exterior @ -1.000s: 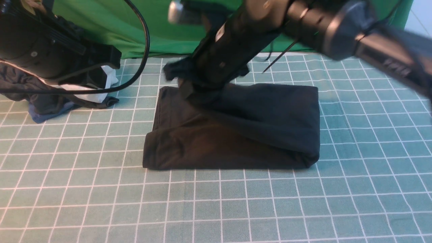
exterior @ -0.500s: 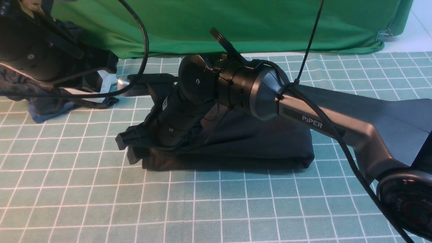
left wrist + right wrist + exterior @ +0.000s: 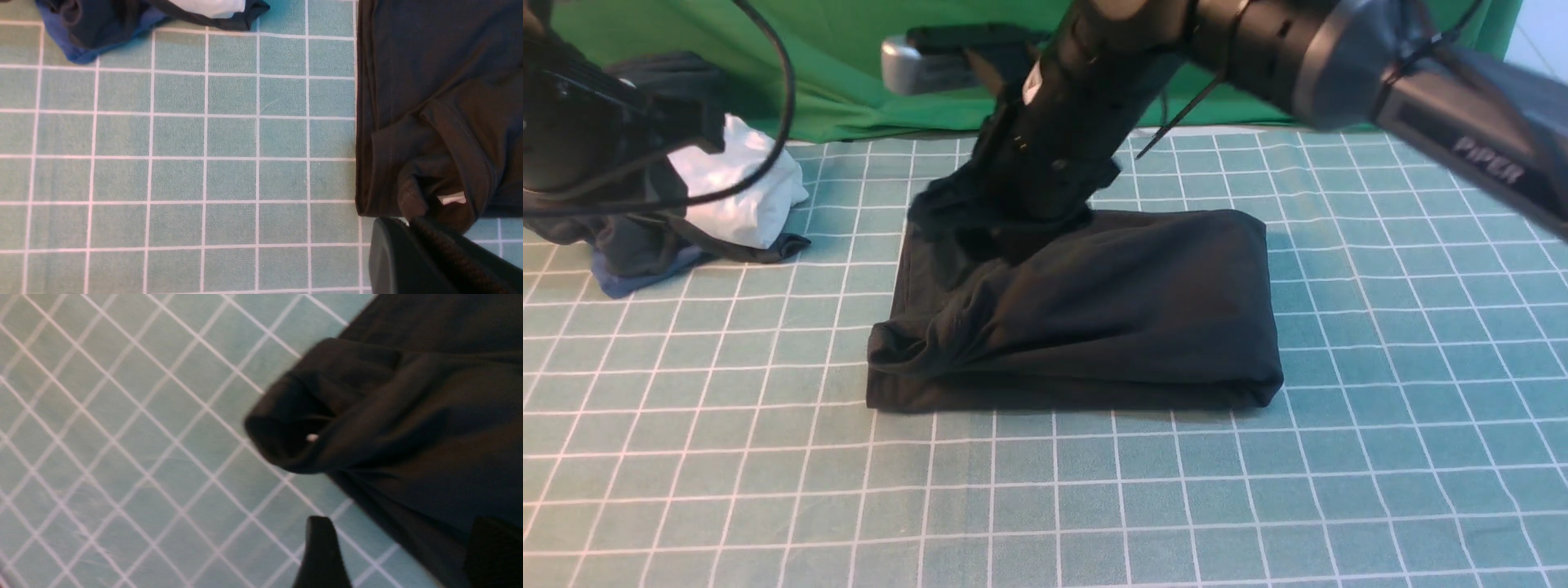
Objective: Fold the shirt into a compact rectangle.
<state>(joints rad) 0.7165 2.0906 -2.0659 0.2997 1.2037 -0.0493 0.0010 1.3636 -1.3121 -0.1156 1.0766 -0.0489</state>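
Robotics lab bench, not a home. Green backdrop cloth [image 3: 833, 65] hung behind, teal gridded cutting mat [image 3: 1094, 506] covering the table, grey right arm [image 3: 1462, 139] stamped PIPER, black cable [image 3: 791, 90] looping off the left arm [image 3: 580, 139].

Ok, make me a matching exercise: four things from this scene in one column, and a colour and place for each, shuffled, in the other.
1. shirt
2. crumpled garment
3. backdrop cloth
4. mat

A. green, hanging behind the mat
B. teal with white grid lines
C. black, folded at the mat's middle
D. white, far left

Pairs: 1-C, 2-D, 3-A, 4-B
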